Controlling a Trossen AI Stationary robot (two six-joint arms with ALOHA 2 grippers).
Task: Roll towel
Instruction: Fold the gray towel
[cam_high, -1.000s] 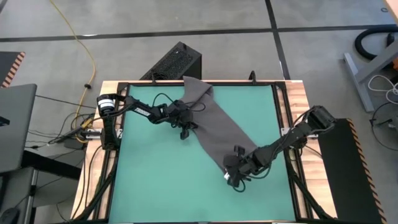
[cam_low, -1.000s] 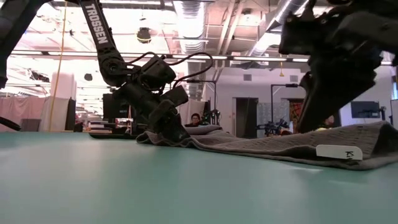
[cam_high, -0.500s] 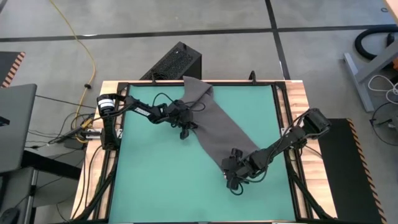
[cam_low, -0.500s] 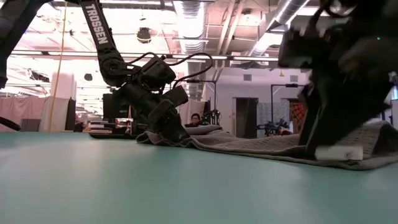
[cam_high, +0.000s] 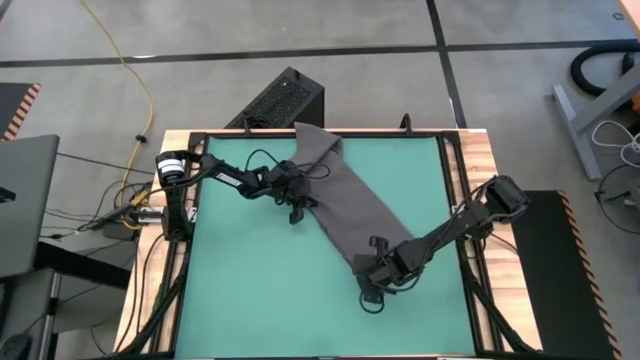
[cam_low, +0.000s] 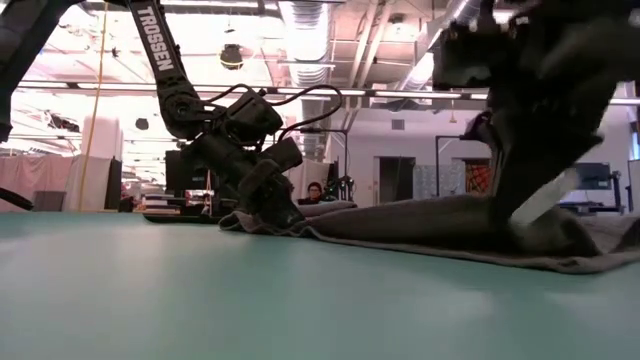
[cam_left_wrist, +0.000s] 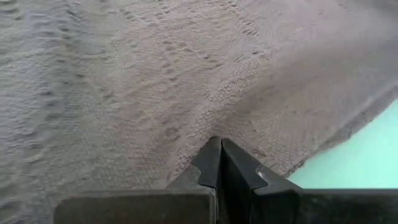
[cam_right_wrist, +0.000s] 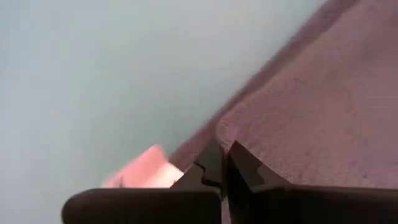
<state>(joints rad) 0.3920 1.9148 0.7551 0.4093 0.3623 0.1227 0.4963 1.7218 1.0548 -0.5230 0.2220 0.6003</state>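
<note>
Grey towel cloth sits pinched in the right claw (cam_high: 372, 281), whose fingers are fully closed on the near corner of the towel (cam_high: 350, 205); in the right wrist view a folded lip of cloth lies directly ahead of the tips, with the white tag (cam_right_wrist: 138, 173) just beside them. The left claw (cam_high: 297, 207) is likewise fully closed, pressed down on the long edge of the towel farther up the strip, with cloth filling the area ahead of its fingers.

From the right claw the towel runs diagonally away across the green tabletop (cam_high: 250, 290) toward the far rail, where its far end overhangs the edge.

Procedure for the step in hand, as judged from this position:
- Lift the gripped corner only slightly, then carry it over the flat cloth toward the left claw to start the first turn.
- Keep the fold tight and square to the strip; a skewed start would likely produce a cone, not a roll.
- Keep the left claw anchoring the cloth so the strip does not slide.

Obstructions: the left claw lies in the rolling path and will need to clear. A black box (cam_high: 283, 100) stands beyond the far rail near the overhanging end.
</note>
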